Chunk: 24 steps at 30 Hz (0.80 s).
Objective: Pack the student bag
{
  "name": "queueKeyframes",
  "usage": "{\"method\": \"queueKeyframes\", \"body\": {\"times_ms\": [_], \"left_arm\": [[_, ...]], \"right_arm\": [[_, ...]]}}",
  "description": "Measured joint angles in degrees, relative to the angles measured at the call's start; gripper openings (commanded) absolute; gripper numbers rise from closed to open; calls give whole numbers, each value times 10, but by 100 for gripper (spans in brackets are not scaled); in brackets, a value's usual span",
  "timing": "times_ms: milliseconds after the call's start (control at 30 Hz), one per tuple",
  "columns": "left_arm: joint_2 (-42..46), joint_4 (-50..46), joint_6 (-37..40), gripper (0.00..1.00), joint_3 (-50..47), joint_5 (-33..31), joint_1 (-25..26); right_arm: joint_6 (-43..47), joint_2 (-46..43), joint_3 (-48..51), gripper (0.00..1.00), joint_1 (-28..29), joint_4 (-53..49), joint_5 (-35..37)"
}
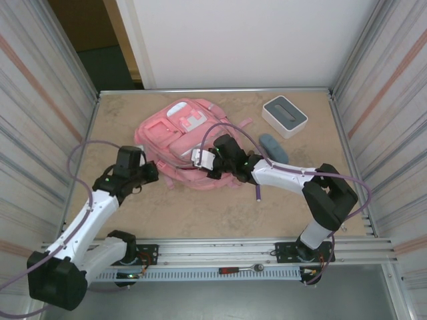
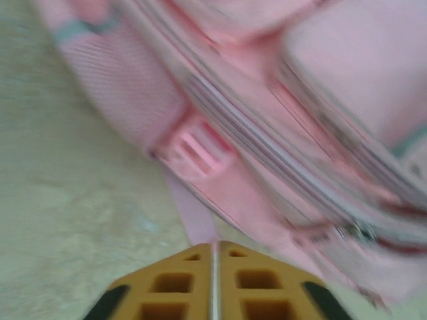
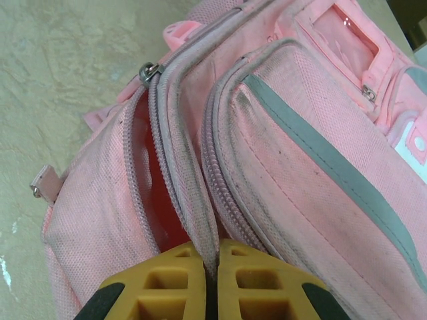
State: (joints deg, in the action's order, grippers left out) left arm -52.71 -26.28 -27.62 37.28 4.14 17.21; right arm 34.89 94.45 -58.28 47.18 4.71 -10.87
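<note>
The right pincer [image 3: 212,252] clamps the open zipper edge of the student bag [image 1: 170,137], mid-frame. The left pincer [image 2: 215,250] sits closed by a pink strap [image 2: 193,217], lower centre.

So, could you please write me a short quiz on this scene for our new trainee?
1. True or false: the right tool is shut on the student bag, pinching fabric beside an open zip.
2. Where does the white-and-grey box sit? A) on the table, right of the bag; B) on top of the bag; C) inside the bag.
3. Fill in: the lining showing through that open zip is ____.
Key: 1 true; 2 A; 3 red.
</note>
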Motion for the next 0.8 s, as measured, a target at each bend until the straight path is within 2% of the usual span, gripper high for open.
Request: {"method": "queueKeyframes", "body": {"times_ms": [67, 100, 167, 400, 667, 800], "left_arm": [[20, 37, 4, 55, -40, 34, 7], [30, 58, 4, 62, -63, 50, 7], [43, 93, 5, 66, -97, 76, 7], [8, 208, 46, 67, -122, 146, 6], [-52, 296, 89, 63, -125, 228, -40], [-64, 322, 110, 59, -125, 266, -41]], "right_arm": [[-3, 0, 0, 5, -3, -1, -7], [-4, 0, -2, 5, -4, -3, -10], [-5, 0, -5, 5, -7, -8, -14], [-18, 0, -20, 4, -23, -28, -51], [-30, 0, -51, 4, -46, -64, -97], [-30, 0, -57, 4, -55, -78, -107]]}}
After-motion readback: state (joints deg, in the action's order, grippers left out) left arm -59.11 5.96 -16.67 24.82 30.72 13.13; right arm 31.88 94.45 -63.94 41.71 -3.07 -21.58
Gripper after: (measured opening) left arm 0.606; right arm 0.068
